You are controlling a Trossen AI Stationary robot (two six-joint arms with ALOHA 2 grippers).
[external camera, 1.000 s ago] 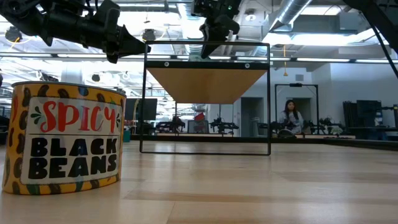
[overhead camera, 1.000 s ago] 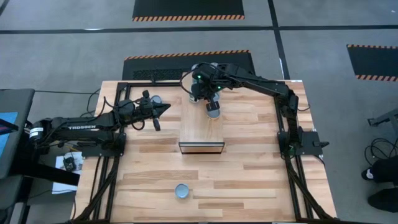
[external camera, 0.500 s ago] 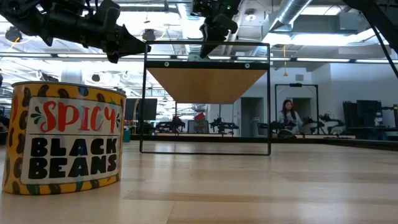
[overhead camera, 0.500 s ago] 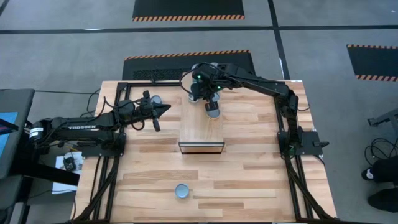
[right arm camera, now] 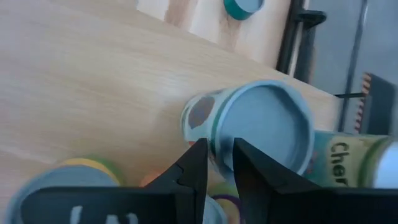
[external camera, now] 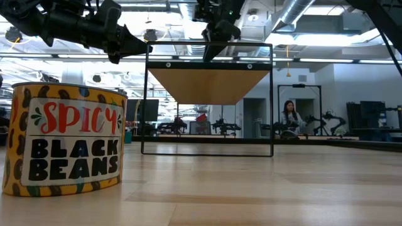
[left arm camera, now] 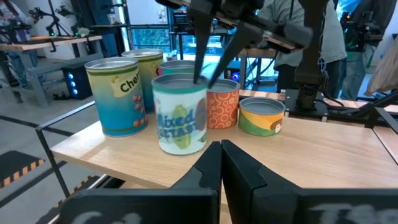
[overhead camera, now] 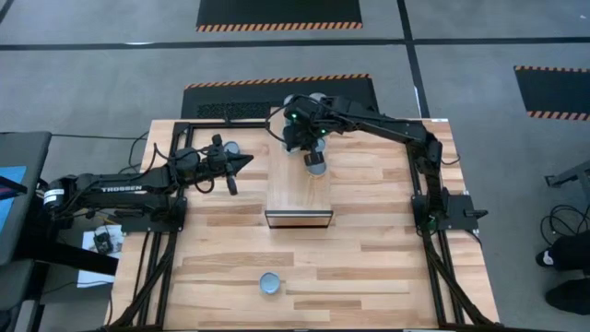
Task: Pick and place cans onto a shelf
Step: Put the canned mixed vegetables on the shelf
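The light-wood shelf (overhead camera: 298, 192) stands mid-table. Several cans cluster at its far end: a blue one (left arm camera: 118, 93), an orange one (left arm camera: 224, 107), a green-yellow one (left arm camera: 262, 117) and a white "Mixed" can (left arm camera: 180, 113). My right gripper (overhead camera: 312, 149) is above this cluster, part open around the Mixed can's rim. My left gripper (overhead camera: 243, 161) is shut and empty, held above the table left of the shelf, pointing at it. A "Spicy Black Beans" can (external camera: 66, 139) stands on its base near the table's front edge (overhead camera: 269, 283). My right gripper has the Mixed can's top rim (right arm camera: 217, 152) between its two fingers, one outside the wall and one over the recessed lid. The fingers (left arm camera: 200, 62) come from above, slanting down. The can stands upright with its base on the shelf top, next to the other cans.
The shelf's near half (overhead camera: 297, 198) is bare wood. A black frame (overhead camera: 415, 184) runs along the table's sides. People stand in the room beyond the table (external camera: 290, 119).
My right gripper has moved a little lower, and the Mixed can has kept its place on the shelf top, staying upright. My left arm has kept still.
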